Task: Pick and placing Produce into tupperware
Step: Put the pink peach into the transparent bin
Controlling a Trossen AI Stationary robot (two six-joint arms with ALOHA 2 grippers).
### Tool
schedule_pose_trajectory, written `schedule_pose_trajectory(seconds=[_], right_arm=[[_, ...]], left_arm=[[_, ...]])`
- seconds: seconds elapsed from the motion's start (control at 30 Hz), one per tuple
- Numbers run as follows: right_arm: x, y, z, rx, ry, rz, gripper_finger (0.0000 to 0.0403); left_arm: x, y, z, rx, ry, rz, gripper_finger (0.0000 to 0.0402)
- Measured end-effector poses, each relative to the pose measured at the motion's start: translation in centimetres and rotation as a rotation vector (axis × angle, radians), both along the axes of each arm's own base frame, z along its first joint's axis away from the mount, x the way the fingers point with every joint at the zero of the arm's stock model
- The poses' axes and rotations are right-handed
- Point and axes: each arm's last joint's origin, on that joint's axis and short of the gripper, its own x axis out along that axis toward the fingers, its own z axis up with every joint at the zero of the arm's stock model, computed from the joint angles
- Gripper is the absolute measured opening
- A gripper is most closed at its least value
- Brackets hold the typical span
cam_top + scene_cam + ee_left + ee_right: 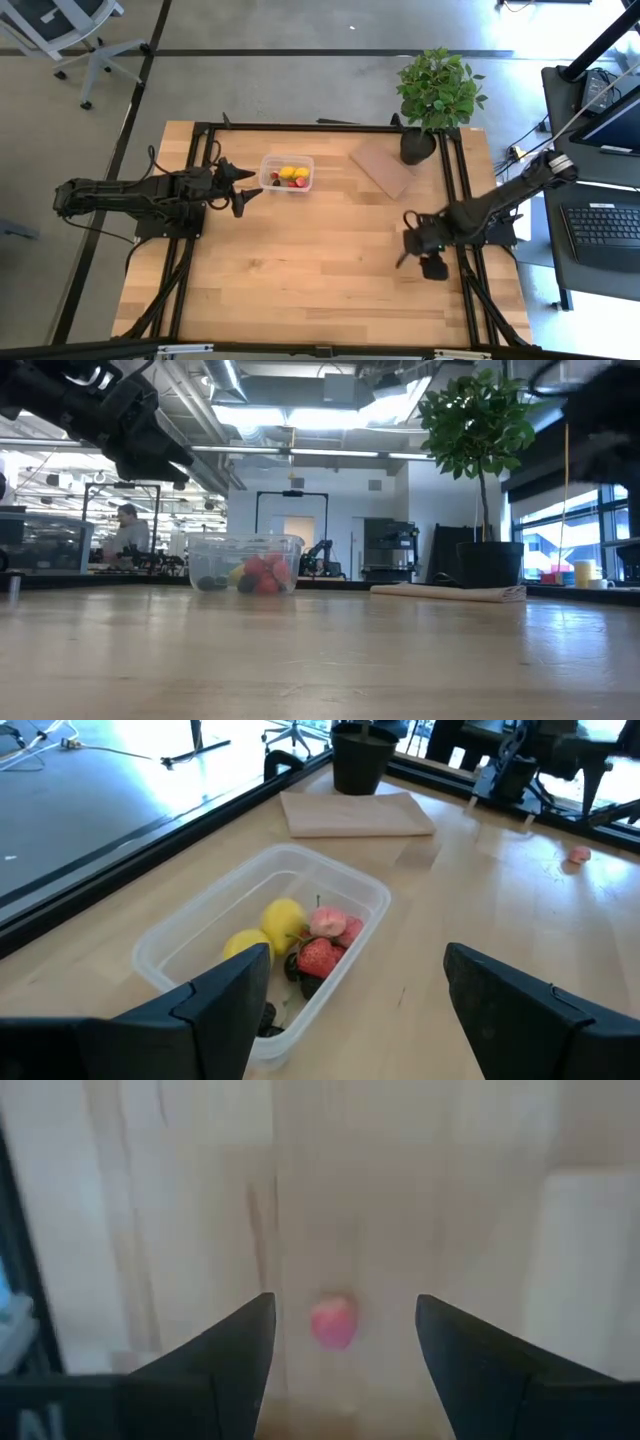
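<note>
The clear tupperware (287, 175) stands on the table at the far middle. It holds yellow pieces (283, 920), red strawberry-like pieces (320, 955) and dark berries. My left gripper (243, 186) hovers open just left of it, and the wrist view shows its left finger over the near end of the tupperware (262, 935). One red strawberry-like piece (333, 1323) lies alone on the wood at the right side, also visible from the left wrist (579, 855). My right gripper (345, 1301) is open above it, pointing down, with a finger on either side and clear of it.
A potted plant (437, 95) stands at the far right corner. A flat brown board (385, 165) lies beside it, right of the tupperware. Black frame rails (455, 180) run along the table's left and right sides. Bare wood fills the near half. A person (125, 530) is in the room beyond.
</note>
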Motion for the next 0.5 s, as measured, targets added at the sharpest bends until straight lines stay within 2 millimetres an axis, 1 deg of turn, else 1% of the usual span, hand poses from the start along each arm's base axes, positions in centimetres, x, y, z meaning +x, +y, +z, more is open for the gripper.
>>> schedule_pose_trajectory(seconds=[0.1, 0.23, 0.37, 0.5], right_arm=[[-1.1, 0.8, -2.2, -0.006, 0.015, 0.047, 0.0243], [-2.0, 1.3, -4.3, -0.020, 0.041, 0.076, 0.0243], [-2.8, 1.2, -5.5, -0.040, 0.085, 0.062, 0.0243], [-3.1, 1.3, -6.2, -0.037, 0.087, 0.055, 0.0243]], left_arm=[[-0.1, 0.0, -0.2, -0.002, 0.018, 0.000, 0.0291], [-0.1, 0.0, -0.3, -0.006, 0.036, 0.001, 0.0291], [-0.1, 0.0, -0.3, -0.009, 0.037, 0.002, 0.0291], [-0.1, 0.0, -0.3, -0.009, 0.037, 0.001, 0.0291]])
